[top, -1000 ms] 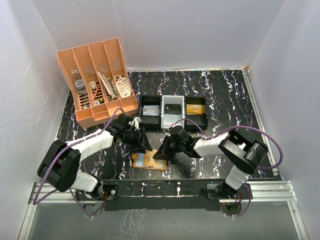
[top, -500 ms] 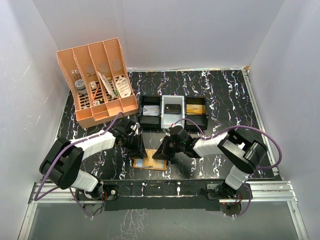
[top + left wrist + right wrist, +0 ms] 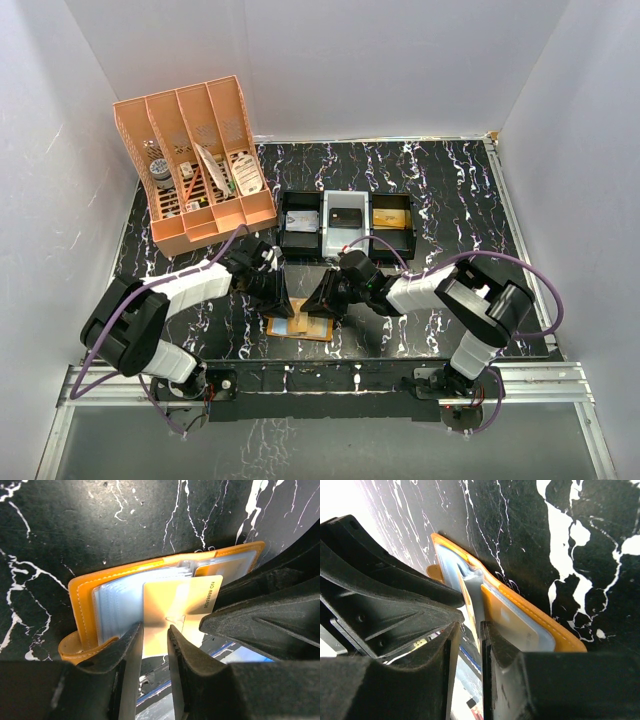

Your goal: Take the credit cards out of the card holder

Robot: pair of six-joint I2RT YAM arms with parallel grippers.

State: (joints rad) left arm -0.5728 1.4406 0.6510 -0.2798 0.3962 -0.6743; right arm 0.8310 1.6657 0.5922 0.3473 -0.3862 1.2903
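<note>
Both arms are reaching down to the card holder (image 3: 300,326), which is lying open on the table (image 3: 450,190) close to the middle of its near edge. One pale card (image 3: 182,600) is sticking half out of the blue sleeves. The left fingers (image 3: 127,655) are standing slightly apart over this card, not pinching it. The right fingers (image 3: 451,650) are also showing a narrow gap, with the card's thin edge standing inside it
</note>
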